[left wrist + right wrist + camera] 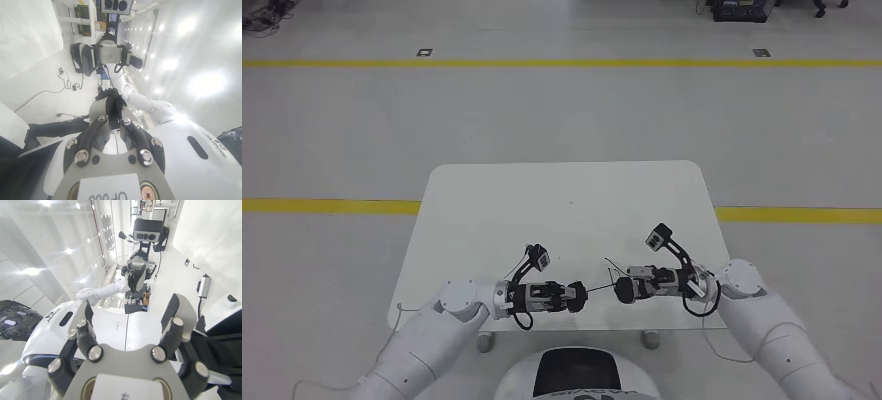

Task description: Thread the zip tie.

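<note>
Pinching what seems to be the zip tie [600,288] in left hand [580,294], clamped tight, above the worktop [562,200] near edge; holding right hand [620,291] spread wide, facing it, just beside the strand's tip.

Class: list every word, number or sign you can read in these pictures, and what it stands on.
Left label, behind the left claw: cut by the picture's edge, not readable whole.
Right label, behind the right claw: cut off, unreadable.
Floor markers, top view: too small to read.
</note>
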`<state>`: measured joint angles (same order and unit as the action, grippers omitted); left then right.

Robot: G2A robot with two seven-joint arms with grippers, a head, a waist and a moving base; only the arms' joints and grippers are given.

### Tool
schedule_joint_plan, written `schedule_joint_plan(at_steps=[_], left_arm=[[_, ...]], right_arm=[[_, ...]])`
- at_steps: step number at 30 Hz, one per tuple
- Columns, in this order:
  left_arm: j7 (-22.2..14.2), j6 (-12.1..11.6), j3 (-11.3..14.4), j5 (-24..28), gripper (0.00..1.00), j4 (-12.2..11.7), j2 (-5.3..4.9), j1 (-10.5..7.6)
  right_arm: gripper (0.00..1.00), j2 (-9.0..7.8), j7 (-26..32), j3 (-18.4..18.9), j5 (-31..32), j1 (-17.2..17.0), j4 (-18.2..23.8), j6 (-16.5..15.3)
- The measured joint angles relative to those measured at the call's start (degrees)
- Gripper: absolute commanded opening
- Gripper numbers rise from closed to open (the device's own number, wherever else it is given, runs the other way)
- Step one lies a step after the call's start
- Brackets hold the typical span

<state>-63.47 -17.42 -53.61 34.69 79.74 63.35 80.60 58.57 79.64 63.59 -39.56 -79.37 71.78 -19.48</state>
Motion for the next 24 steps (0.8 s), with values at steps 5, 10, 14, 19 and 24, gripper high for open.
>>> schedule_joint_plan(at_steps=[5,10,14,19,24], left_arm=[[0.1,0.0,0.3,0.4,0.00,-0.1,-0.13,-0.12],[0.1,-0.2,0.6,0.6,0.00,-0.1,-0.29,-0.21],[0.2,-0.3,0.9,0.4,0.00,0.0,-0.42,-0.24],[0.2,-0.4,1.1,0.4,0.00,0.2,-0.62,-0.25],[0.1,-0.4,1.4,0.5,0.00,0.3,-0.81,-0.28]], right_arm=[[0.27,-0.21,0.0,-0.1,0.4,-0.2,0.4,0.0],[0.18,-0.28,0.0,-0.7,0.4,-0.1,0.5,0.0],[0.16,-0.34,0.0,-0.8,0.5,0.1,0.3,0.0],[0.14,-0.38,0.0,-0.8,0.6,0.1,0.1,0.0],[0.11,-0.40,0.0,-0.9,0.7,0.1,-0.2,0.0]])
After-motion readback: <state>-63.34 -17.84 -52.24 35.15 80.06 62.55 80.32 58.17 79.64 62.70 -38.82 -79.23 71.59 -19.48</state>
